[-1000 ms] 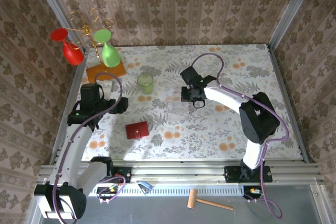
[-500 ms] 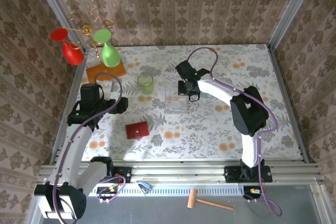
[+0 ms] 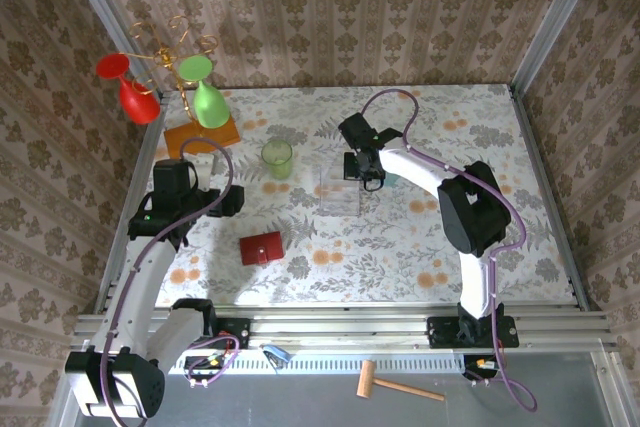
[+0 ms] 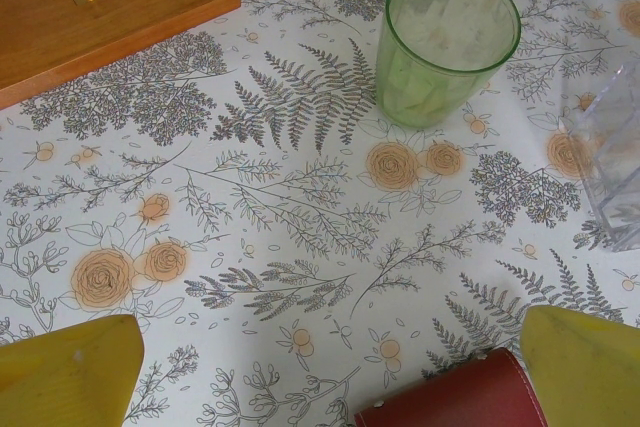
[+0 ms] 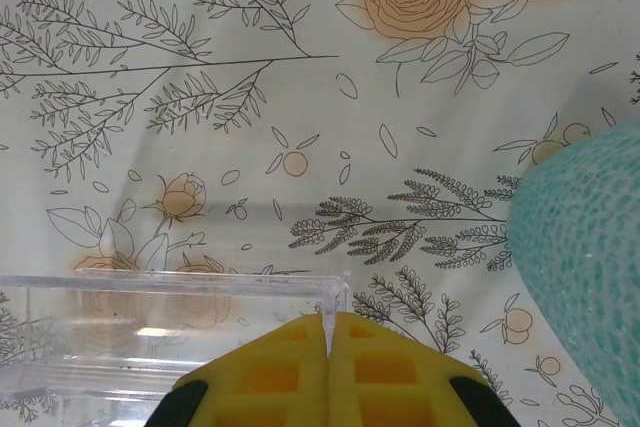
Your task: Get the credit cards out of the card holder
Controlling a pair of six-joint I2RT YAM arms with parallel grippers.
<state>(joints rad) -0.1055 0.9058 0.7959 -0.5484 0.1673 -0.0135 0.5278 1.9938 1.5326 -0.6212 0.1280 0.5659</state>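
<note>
The card holder (image 3: pixel 261 247) is a small red wallet lying shut on the flowered tablecloth; its top edge shows at the bottom of the left wrist view (image 4: pixel 455 397). The credit cards are out of sight. My left gripper (image 3: pixel 232 202) hovers open just behind the card holder, its yellow fingers (image 4: pixel 70 367) spread wide and apart from it, with tablecloth and the card holder's top edge showing between them (image 4: pixel 328 362). My right gripper (image 3: pixel 368 173) is shut on the thin wall of a clear plastic box (image 3: pixel 338 190), pinched between its yellow pads (image 5: pixel 328 332).
A green cup (image 3: pixel 277 159) stands behind the card holder (image 4: pixel 447 42). An orange wooden base (image 3: pixel 202 134) holds a wire stand with red and green glasses at the far left. A teal sponge (image 5: pixel 585 257) lies right of the clear box (image 5: pixel 150 327).
The right arm swung toward the far side, its gripper still shut on the clear box's wall, and the box shifted slightly away. The left arm and card holder stayed put.
</note>
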